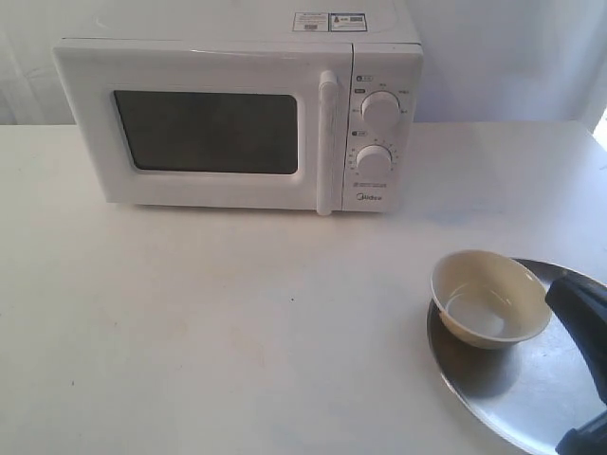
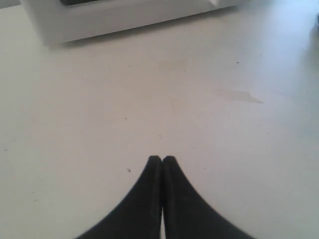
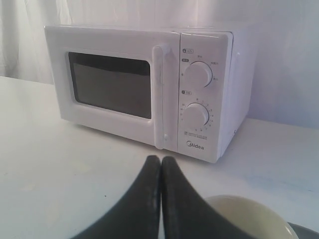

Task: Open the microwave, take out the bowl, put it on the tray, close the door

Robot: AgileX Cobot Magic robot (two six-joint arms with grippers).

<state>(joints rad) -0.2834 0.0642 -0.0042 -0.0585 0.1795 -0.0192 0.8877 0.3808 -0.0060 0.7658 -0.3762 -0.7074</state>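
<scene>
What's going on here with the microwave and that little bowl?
Two robot arms are working around a microwave. Its door is shut, and the bowl sits on the silver tray on the table in front of it. The right gripper is closed and empty, close by the bowl. The left gripper is closed too, over the table. Neither is holding anything.

open tabletop before microwave, bowl on tray
</scene>
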